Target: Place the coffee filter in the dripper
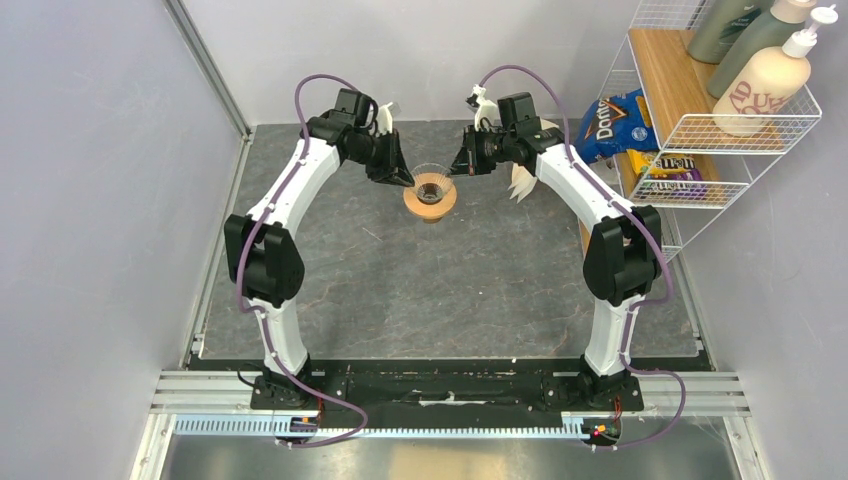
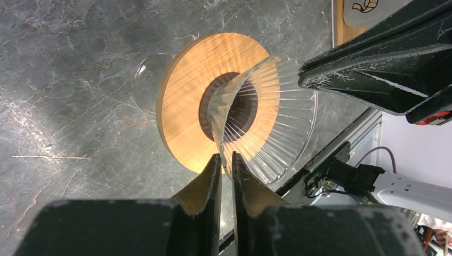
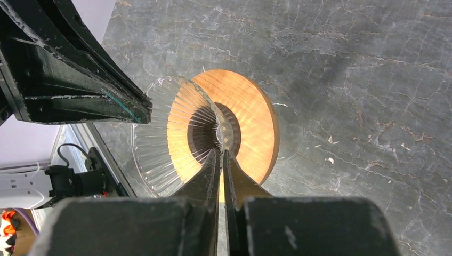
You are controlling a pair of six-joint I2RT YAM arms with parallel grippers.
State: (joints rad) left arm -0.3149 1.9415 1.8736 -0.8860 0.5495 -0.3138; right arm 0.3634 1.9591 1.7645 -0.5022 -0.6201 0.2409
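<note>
The dripper (image 1: 430, 194), a clear ribbed glass cone in a round orange-tan wooden ring, stands at the middle back of the dark table. My left gripper (image 1: 407, 181) is shut on the left side of its glass rim. In the left wrist view (image 2: 227, 158) the jaws pinch the glass wall beside the wooden ring (image 2: 184, 106). My right gripper (image 1: 457, 167) is shut on the right side of the rim. In the right wrist view (image 3: 220, 152) it pinches the glass in front of the ring (image 3: 253, 114). The cone looks empty. A white fan-shaped paper, seemingly the coffee filter (image 1: 520, 184), lies beside the right forearm.
A wire and wood shelf (image 1: 700, 130) stands at the right with bottles (image 1: 765, 80), a Doritos bag (image 1: 610, 122) and an M&M's bag (image 1: 668, 168). Grey walls close in the left and back. A metal rail (image 1: 450, 400) runs along the near edge.
</note>
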